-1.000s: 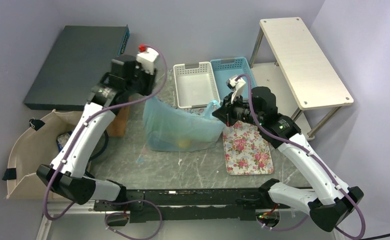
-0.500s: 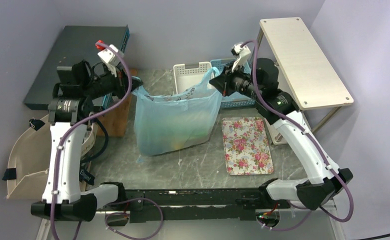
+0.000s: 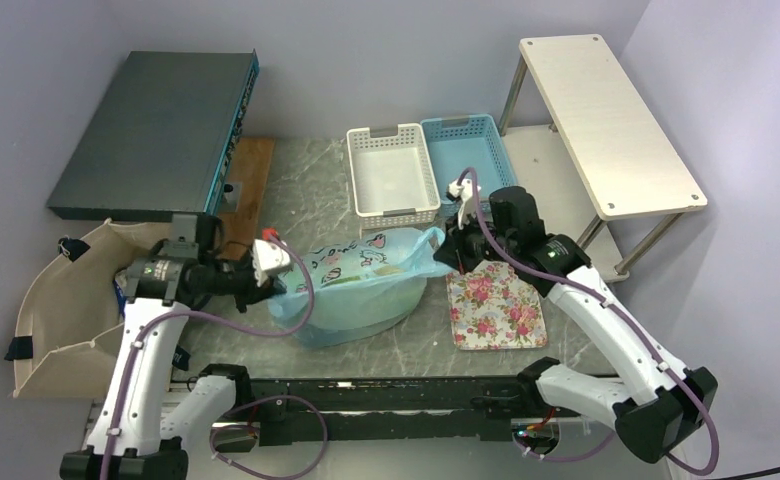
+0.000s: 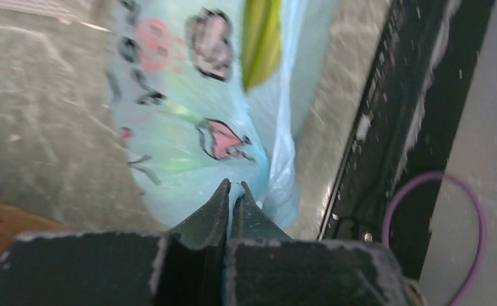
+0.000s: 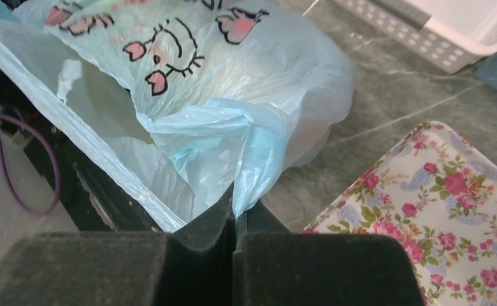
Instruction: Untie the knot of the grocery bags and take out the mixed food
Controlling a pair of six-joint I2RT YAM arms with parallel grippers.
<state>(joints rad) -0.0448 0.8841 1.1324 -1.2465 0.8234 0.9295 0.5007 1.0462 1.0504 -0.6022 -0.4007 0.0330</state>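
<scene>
The light-blue plastic bag (image 3: 361, 285) with cartoon prints lies slumped on its side on the marble table (image 3: 386, 340), stretched between both grippers. My left gripper (image 3: 274, 290) is shut on a thin fold of the bag's left end (image 4: 233, 189). My right gripper (image 3: 443, 243) is shut on the bunched handle at the bag's right end (image 5: 236, 205). A green stalk (image 4: 262, 38) shows through the plastic in the left wrist view; the other food is hidden inside. The knot is out of view. The beige canvas tote (image 3: 56, 300) lies open at the far left.
A white basket (image 3: 391, 180) and a blue basket (image 3: 471, 145) stand behind the bag. A floral tray (image 3: 496, 300) lies just right of it, under the right gripper. A dark grey box (image 3: 151, 130), a wooden board (image 3: 248, 178) and a white shelf (image 3: 606, 120) line the back.
The left gripper closed on the bag. Both grippers lifted the bag and stretched it, then came down and forward; it now lies on its side. The left arm swung to the near left.
</scene>
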